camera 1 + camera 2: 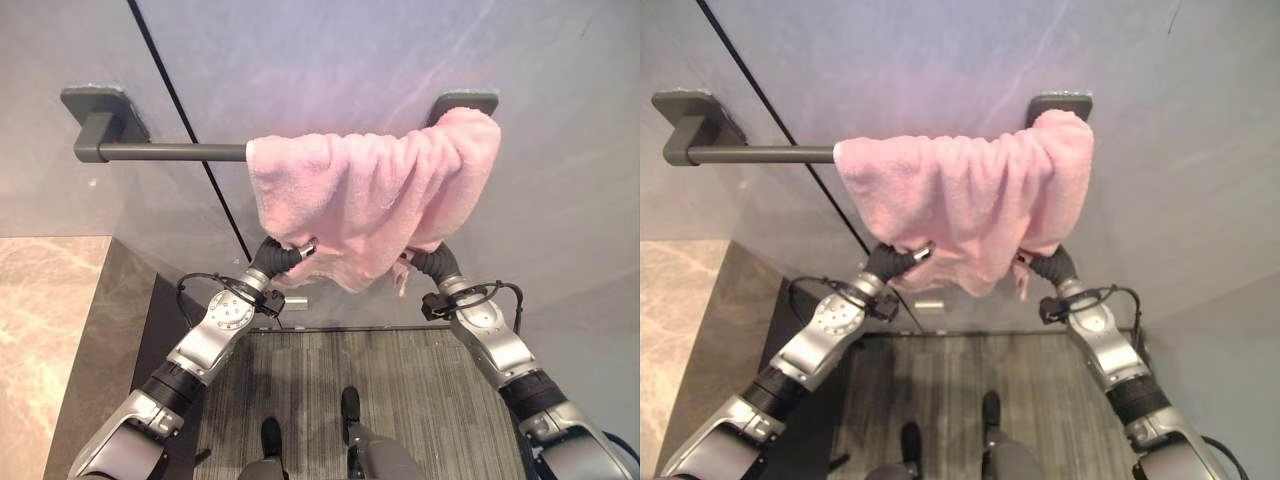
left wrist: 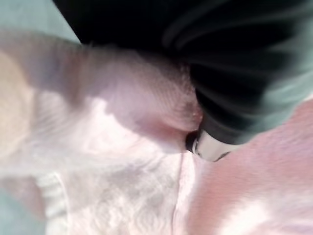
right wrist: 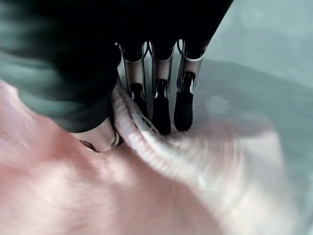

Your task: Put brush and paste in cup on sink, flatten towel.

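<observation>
A pink towel [image 1: 370, 200] hangs bunched on the right half of a grey wall bar [image 1: 170, 152], heaped up against the bar's right bracket [image 1: 462, 100]. My left hand [image 1: 283, 256] is at the towel's lower left corner. In the left wrist view, cloth [image 2: 122, 161] is gathered against its thumb [image 2: 211, 147]. At the lower right corner my right hand [image 1: 432, 262] pinches the ribbed hem [image 3: 146, 142]. Its fingers [image 3: 161, 105] are behind the hem and its thumb is in front.
The bar's left half is bare up to its left bracket [image 1: 95, 105]. A dark seam [image 1: 185, 110] runs diagonally down the grey wall behind the towel. A beige marble surface [image 1: 40, 330] lies at the lower left, and striped grey flooring [image 1: 400, 390] lies below.
</observation>
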Controlling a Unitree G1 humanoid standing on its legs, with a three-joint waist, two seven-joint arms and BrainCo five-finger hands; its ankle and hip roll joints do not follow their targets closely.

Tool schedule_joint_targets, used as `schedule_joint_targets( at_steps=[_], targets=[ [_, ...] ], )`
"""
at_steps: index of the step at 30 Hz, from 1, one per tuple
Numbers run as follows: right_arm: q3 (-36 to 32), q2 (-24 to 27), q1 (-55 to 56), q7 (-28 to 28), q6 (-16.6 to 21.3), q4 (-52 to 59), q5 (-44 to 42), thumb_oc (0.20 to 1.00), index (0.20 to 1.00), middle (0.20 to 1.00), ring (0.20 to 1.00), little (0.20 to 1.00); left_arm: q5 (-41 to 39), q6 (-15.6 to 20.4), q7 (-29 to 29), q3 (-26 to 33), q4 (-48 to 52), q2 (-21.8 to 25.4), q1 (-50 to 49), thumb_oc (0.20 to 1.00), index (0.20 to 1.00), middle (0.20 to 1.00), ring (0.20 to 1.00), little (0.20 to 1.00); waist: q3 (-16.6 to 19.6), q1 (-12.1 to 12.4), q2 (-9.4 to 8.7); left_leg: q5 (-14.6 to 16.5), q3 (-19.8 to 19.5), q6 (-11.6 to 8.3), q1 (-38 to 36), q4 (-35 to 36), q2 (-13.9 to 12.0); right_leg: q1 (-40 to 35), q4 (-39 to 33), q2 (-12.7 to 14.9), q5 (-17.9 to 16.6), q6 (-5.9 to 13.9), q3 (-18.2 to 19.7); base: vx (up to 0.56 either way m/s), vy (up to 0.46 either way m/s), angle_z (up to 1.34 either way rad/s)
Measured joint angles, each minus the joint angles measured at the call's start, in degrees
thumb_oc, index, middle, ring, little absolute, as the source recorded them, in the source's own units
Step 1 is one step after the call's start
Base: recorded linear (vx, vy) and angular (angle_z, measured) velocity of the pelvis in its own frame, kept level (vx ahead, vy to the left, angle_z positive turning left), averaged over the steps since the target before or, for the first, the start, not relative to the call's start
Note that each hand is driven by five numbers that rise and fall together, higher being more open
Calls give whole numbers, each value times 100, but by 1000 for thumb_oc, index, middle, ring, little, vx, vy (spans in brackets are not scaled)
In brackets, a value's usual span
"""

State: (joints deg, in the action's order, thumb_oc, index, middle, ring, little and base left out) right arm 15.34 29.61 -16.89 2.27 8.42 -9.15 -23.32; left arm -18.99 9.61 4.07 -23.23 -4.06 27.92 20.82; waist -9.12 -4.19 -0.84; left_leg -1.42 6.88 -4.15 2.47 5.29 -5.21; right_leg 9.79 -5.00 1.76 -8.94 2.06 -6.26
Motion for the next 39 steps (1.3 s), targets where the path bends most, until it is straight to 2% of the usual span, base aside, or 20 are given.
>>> schedule_joint_targets(
  at_steps=[3,10,14,17,18,19,22,28,39],
  targets=[
    [-407,17,427,-13,42,891,139,200,200,200,200,200,156,21,33,479,635,80,-393,200,200,200,200,200,19,-3,-24,32,28,19,-107,0,15,-97,0,15,29,32,54,8,18,-4],
    [-450,-94,812,-361,150,1874,-73,200,200,200,200,200,215,158,100,1217,1727,150,-1167,200,200,200,200,200,134,14,-158,58,72,20,-227,1,18,-187,0,13,48,55,95,0,6,-3],
    [-120,-152,782,-492,191,2088,-294,200,200,200,200,200,220,246,205,1706,1871,156,-1857,200,200,200,200,200,280,59,-240,60,74,22,-214,21,19,-182,-1,19,66,51,91,-4,2,1],
    [407,-211,544,-535,184,2097,-291,200,200,200,200,200,404,248,263,1973,1871,222,-2230,200,200,200,200,200,327,225,-262,58,-16,22,-132,23,22,-175,-1,31,71,48,34,-32,11,13],
    [518,-239,486,-550,184,2090,-290,200,200,200,200,200,441,247,303,1996,1858,231,-2278,200,200,200,200,200,344,235,-269,54,-28,16,-141,1,22,-162,-1,33,72,48,2,-30,13,16],
    [725,-325,356,-598,168,2076,-285,200,200,200,200,200,440,248,399,2006,1835,233,-2347,200,200,200,200,200,351,395,-260,37,-59,-3,-125,-1,26,-163,-1,42,63,38,-44,-18,9,12],
    [951,-508,137,-615,137,1935,-264,200,200,200,200,200,433,261,463,2010,1626,226,-2387,200,200,200,200,200,388,549,-209,35,-130,-5,-100,-1,34,-176,0,55,63,37,-80,-27,17,12],
    [1109,-499,59,-579,-6,1461,236,200,200,200,200,200,414,219,461,1741,937,112,-2416,200,200,200,200,200,404,494,-166,31,-148,-1,-56,-2,63,-140,-1,90,65,41,-116,-10,11,3],
    [422,-486,977,-239,-18,1250,413,200,200,200,200,200,568,213,410,1323,738,72,-2149,200,200,200,200,200,383,229,-86,48,-26,17,-163,-1,78,-185,-2,98,79,63,-38,15,4,-6]
  ],
)
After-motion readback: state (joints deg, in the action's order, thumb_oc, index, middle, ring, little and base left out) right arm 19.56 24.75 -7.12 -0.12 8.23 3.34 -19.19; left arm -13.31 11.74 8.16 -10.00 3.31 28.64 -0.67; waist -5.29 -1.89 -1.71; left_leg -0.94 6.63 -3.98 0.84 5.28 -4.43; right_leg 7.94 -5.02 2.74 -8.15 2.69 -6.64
